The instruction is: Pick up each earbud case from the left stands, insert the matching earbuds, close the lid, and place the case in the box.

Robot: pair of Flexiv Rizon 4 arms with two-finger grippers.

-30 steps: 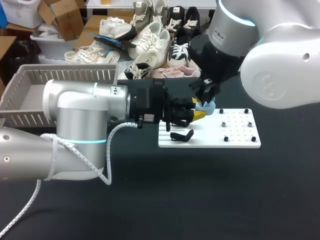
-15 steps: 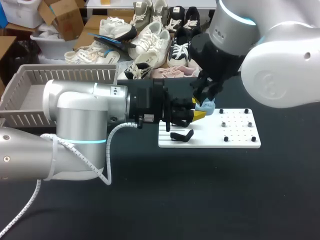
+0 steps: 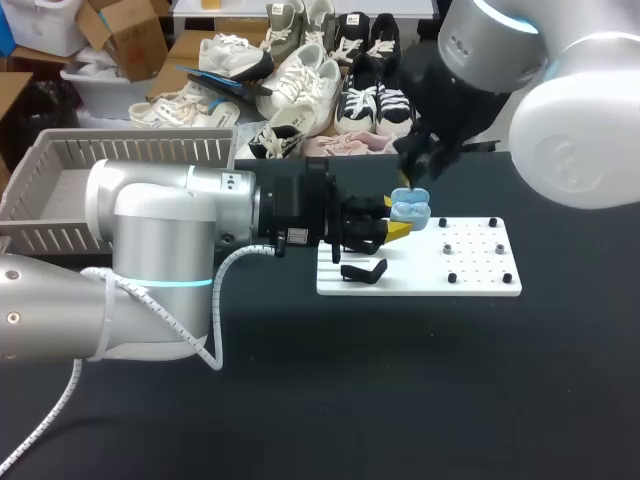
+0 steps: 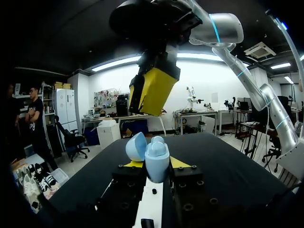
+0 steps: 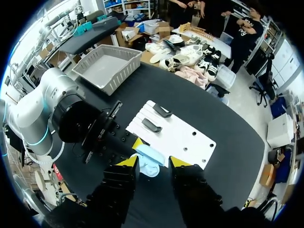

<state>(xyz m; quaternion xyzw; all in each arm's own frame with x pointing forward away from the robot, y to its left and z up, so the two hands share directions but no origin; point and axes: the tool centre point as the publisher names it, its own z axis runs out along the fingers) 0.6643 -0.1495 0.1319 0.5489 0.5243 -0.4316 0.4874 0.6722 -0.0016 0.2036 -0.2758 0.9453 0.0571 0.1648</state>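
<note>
A light blue earbud case (image 3: 410, 208) with its lid standing open is held over the white board (image 3: 470, 275). My left gripper (image 3: 396, 226) is shut on it from both sides. In the left wrist view the case (image 4: 157, 161) sits between my left gripper's (image 4: 156, 164) yellow tips, with the lid (image 4: 136, 146) tipped back. My right gripper (image 3: 417, 168) hangs a little above the case, open and apart from it. From the left wrist view its yellow fingers (image 4: 154, 90) show overhead. In the right wrist view the case (image 5: 149, 160) lies below my right gripper (image 5: 153, 162).
A black stand (image 3: 362, 271) sits on the board's left part, and small black pegs (image 3: 475, 250) dot its right part. A second black stand (image 5: 162, 111) shows in the right wrist view. A grey slatted basket (image 3: 60, 190) stands at the far left of the table.
My right gripper has opened and risen up and to the right, away from the case. The left arm and the case have stayed in place.
</note>
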